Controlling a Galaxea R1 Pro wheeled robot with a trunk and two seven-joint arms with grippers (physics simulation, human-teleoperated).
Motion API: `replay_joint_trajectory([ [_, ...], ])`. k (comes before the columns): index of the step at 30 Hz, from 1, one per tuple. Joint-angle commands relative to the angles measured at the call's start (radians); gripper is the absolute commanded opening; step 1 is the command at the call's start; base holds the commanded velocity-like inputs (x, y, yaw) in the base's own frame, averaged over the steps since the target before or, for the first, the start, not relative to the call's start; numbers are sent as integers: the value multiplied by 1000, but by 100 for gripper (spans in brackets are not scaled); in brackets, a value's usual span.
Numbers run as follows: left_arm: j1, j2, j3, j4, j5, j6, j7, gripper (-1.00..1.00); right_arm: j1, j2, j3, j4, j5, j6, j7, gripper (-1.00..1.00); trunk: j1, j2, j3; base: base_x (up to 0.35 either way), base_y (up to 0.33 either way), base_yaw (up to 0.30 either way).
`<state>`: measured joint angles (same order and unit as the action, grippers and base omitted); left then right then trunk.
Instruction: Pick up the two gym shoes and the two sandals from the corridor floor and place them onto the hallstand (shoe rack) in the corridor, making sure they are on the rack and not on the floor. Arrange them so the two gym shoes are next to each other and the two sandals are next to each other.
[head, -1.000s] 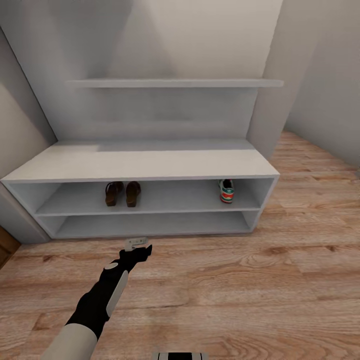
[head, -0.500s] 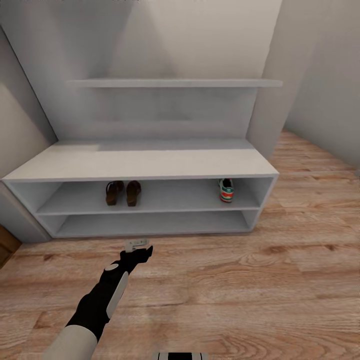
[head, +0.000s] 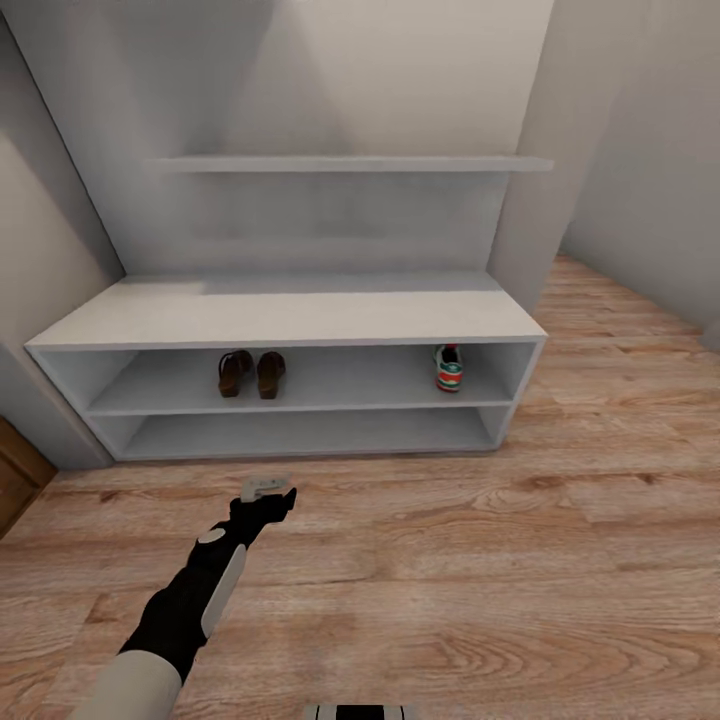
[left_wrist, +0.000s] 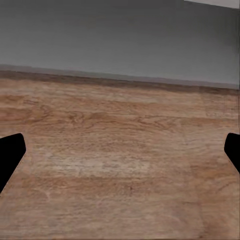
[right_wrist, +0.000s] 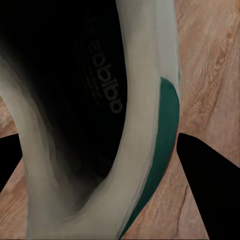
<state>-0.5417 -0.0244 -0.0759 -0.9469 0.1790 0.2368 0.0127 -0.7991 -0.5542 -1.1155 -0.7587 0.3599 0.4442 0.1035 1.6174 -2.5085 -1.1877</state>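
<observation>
The light grey hallstand (head: 290, 318) stands against the wall ahead. On its upper tier the two brown sandals (head: 252, 373) lie side by side at the left. One gym shoe (head: 449, 368) sits alone at that tier's right end, heel toward me. Another gym shoe (right_wrist: 145, 125), white with a green stripe, hangs between the fingers of my right gripper (right_wrist: 100, 136), which is shut on it above the corridor floor (right_wrist: 210, 60). My left gripper (head: 266, 488) is open and holds nothing, stretched out low over the planks in front of the rack; the left gripper (left_wrist: 125, 142) faces the rack's base.
Grey walls close in on both sides of the rack, and a wall shelf (head: 350, 164) hangs above the bench. A wooden edge (head: 15, 475) shows at the far left. Open plank floor (head: 500, 560) stretches to the right and toward me.
The whole view has pulled back and shifted slightly, so the rack looks a little smaller and further off. The left arm holds the same outstretched pose, gripper still open.
</observation>
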Motion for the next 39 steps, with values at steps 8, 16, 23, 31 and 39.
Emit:
replay_joint_trajectory([
  [8, 1, 128, 2, 94, 10, -257, -583, 100, -2, 331, 297, 24, 14, 4, 2, -100, 0, 0, -1, -2, 0, 0],
  [16, 2, 256, 3, 100, 10, -269, -1048, 100, -2, 543, 609, 90, 13, 4, 2, -100, 0, 0, -1, 0, 0, 0],
  [23, 2, 268, 1, 100, 8, -305, -1095, 100, -3, 612, 719, 97, 10, 19, 6, -100, 0, 0, -1, 0, 0, 0],
  [31, 2, 268, 0, 100, 8, -310, -1099, 100, -3, 634, 746, 98, 8, 147, 8, -100, 0, 0, -1, 0, 0, 0],
  [39, 2, 264, -2, 100, 7, -310, -1099, 100, -3, 637, 749, 99, 6, 187, 6, -100, 0, 0, -1, 0, 0, 0],
])
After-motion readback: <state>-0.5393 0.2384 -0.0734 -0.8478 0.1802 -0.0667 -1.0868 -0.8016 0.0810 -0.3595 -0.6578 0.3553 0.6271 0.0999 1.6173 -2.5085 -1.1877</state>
